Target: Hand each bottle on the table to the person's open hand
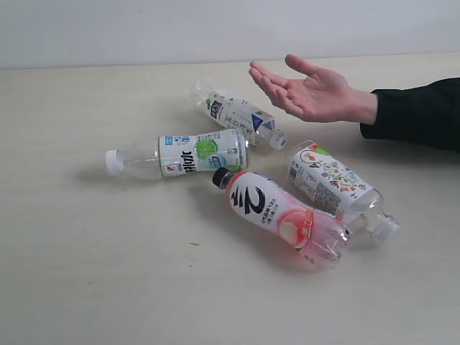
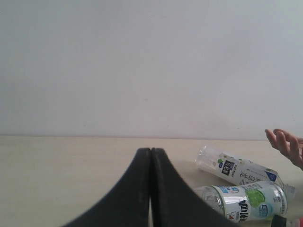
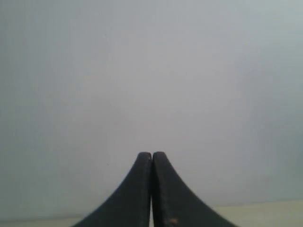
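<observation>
Pale beige bench (image 1: 79,287) with faint grain runs back to a plain whitish wall (image 1: 108,29). Four bottles lie on their sides on it in a loose cluster, and one open hand is held above the bench beyond them.

Take the cluster as a dial in the exterior view. Nearest, at 6 o'clock, is the red-and-pink bottle (image 1: 284,215). Its black cap (image 1: 221,177) points to 10 o'clock, and a bold black character marks its white shoulder. Just beside it at 4 o'clock lies the floral bottle (image 1: 329,180), neck toward 4 o'clock, its small print too fine to read. At 9 o'clock the white-green-blue bottle (image 1: 188,154) has its white cap (image 1: 113,162) pointing to 9 o'clock, and the dark lettering along its label is not legible. At 12 o'clock lies the slim white-blue bottle (image 1: 233,111), cap toward 4 o'clock, with a dark blue square mark on its label. Farthest, at 1 o'clock, is the open hand (image 1: 313,92), palm up, fingers toward 9 o'clock, with a black sleeve (image 1: 420,111) at the wrist.

The left jaws are pressed together and hold nothing. The left wrist view shows the slim white-blue bottle (image 2: 236,171) and the white-green-blue bottle (image 2: 251,201) beyond the tips and off to one side, apart from them. The right jaws are likewise closed tight and hold nothing. They face the wall over a strip of bench.
</observation>
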You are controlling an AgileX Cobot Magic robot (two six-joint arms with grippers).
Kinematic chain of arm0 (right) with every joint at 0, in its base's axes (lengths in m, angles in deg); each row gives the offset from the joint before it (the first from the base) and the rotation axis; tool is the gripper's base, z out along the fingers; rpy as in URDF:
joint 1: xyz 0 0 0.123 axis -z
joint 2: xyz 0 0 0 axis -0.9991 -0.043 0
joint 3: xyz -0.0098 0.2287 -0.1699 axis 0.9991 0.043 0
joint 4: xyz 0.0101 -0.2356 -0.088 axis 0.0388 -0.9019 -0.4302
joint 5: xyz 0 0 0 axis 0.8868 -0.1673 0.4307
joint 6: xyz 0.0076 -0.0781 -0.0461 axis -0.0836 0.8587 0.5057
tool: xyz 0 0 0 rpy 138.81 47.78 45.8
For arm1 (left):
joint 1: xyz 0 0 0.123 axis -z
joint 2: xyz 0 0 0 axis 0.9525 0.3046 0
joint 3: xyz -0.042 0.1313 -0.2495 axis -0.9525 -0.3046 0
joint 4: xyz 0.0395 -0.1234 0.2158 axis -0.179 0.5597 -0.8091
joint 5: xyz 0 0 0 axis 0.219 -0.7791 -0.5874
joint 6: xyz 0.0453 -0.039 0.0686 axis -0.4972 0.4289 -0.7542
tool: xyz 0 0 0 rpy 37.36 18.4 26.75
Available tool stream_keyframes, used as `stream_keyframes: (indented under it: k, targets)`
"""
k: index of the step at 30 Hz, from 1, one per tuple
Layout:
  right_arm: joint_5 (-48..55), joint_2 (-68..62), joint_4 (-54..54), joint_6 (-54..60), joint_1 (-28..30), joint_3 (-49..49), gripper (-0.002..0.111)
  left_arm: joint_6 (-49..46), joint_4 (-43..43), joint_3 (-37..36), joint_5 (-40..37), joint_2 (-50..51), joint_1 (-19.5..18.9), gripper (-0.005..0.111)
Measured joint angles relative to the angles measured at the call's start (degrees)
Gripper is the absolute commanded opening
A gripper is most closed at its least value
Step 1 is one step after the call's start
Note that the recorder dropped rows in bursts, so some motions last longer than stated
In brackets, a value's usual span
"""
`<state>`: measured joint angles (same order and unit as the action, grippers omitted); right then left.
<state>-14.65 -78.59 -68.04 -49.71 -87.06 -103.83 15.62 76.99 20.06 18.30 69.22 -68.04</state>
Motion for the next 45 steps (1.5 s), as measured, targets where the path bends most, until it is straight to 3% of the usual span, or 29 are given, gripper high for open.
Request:
stream_keyframes:
  k: [6, 10, 14, 19, 27, 32, 41, 45]
  targets:
    - [3.9, -12.5, -14.4, -3.1, -1.7, -4.4, 0.0, 0.0, 0.0, 0.0, 0.0, 0.0, 0.0, 0.0]
    - [9.6, -19.7, -24.9, -3.1, -7.7, -7.3, 0.0, 0.0, 0.0, 0.0, 0.0, 0.0, 0.0, 0.0]
    - [20.0, -24.7, -26.2, 3.5, -14.4, -10.7, 0.0, 0.0, 0.0, 0.0, 0.0, 0.0, 0.0, 0.0]
    - [37.7, -30.8, -10.9, 23.8, -20.0, -18.2, 0.0, 0.0, 0.0, 0.0, 0.0, 0.0, 0.0, 0.0]
    - [63.2, -42.6, 31.8, 63.2, -21.3, -34.6, 0.003, 0.0, 0.0, 0.0, 0.0, 0.0, 0.0, 0.0]
    - [67.1, -48.8, 46.4, 72.7, -25.0, -37.4, 0.025, 0.0, 0.0, 0.0, 0.0, 0.0, 0.0, 0.0]
    - [65.9, -60.1, 48.2, 74.0, -33.9, -37.5, 0.066, 0.0, 0.0, 0.0, 0.0, 0.0, 0.0, 0.0]
    - [62.9, -64.2, 47.8, 74.0, -35.1, -37.5, 0.077, 0.0, 0.0, 0.0, 0.0, 0.0, 0.0, 0.0]
